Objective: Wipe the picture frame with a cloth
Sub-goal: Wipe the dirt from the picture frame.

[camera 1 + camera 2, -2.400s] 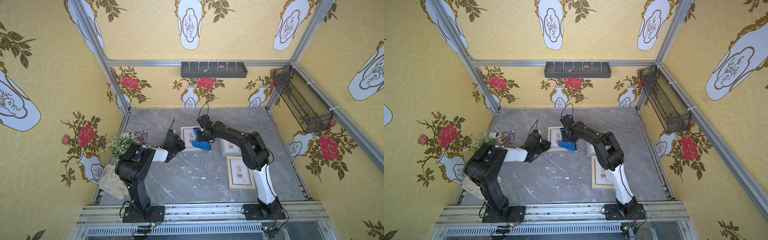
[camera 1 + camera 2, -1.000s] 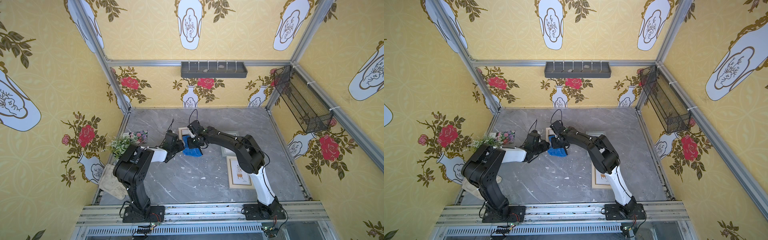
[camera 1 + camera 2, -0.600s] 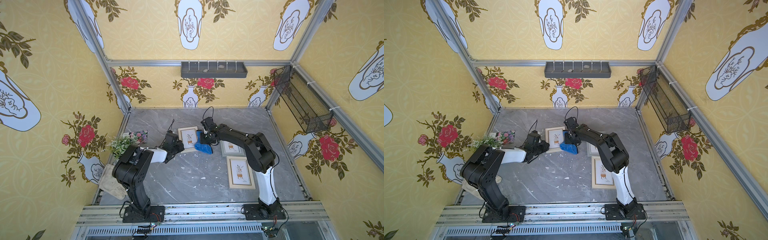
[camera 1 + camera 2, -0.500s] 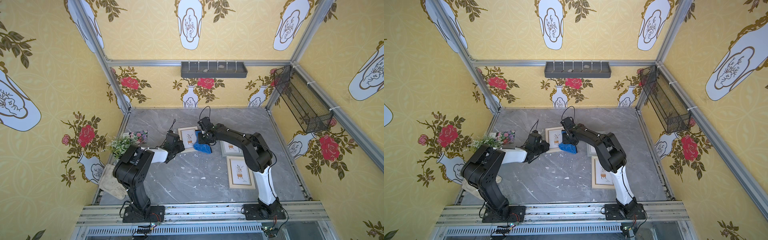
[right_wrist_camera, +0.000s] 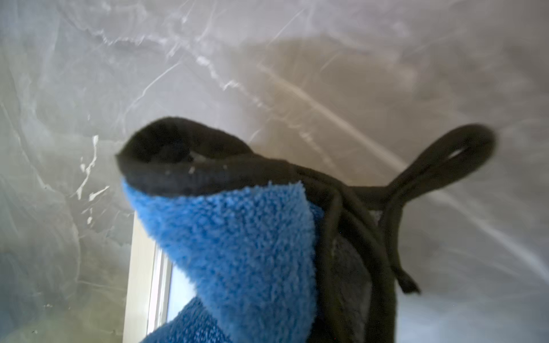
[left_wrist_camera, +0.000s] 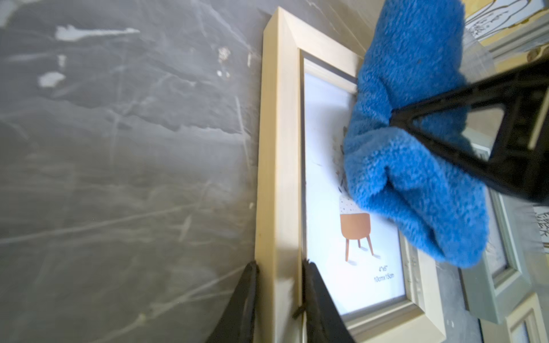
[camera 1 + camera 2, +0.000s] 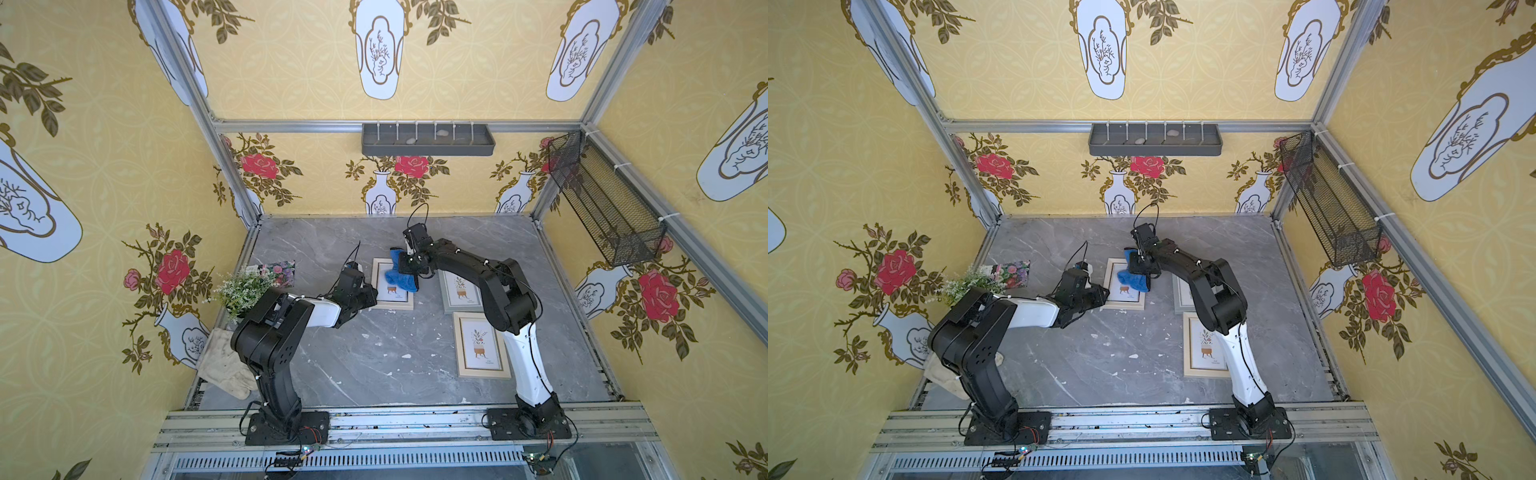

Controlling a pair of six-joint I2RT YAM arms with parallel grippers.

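Note:
The picture frame (image 7: 394, 300) (image 7: 1126, 298) is cream-coloured with a plant print and lies flat on the grey marble table. My left gripper (image 7: 371, 297) (image 7: 1103, 296) (image 6: 279, 267) is shut on the picture frame's (image 6: 277, 154) left side rail near its front corner. The bright-blue plush cloth (image 7: 400, 277) (image 7: 1133, 281) (image 6: 416, 154) is bunched on the frame's glass, over the far half of the print. My right gripper (image 7: 409, 266) (image 7: 1140, 264) is shut on the cloth (image 5: 237, 237) from above. One black finger (image 6: 475, 133) shows against the cloth. The cloth's black trim and loop stick up, hiding the jaws in the right wrist view.
A grey-green frame (image 7: 459, 291) lies right of the wiped frame, and a cream one (image 7: 482, 351) lies nearer the front. A potted plant (image 7: 245, 289), a floral box (image 7: 278, 268) and an off-white glove (image 7: 222, 365) sit along the left wall. A wire basket (image 7: 602, 208) hangs on the right wall.
My right gripper has dragged the cloth rightwards across the frame's glass, then towards its far end. The left gripper has kept its hold on the frame's side.

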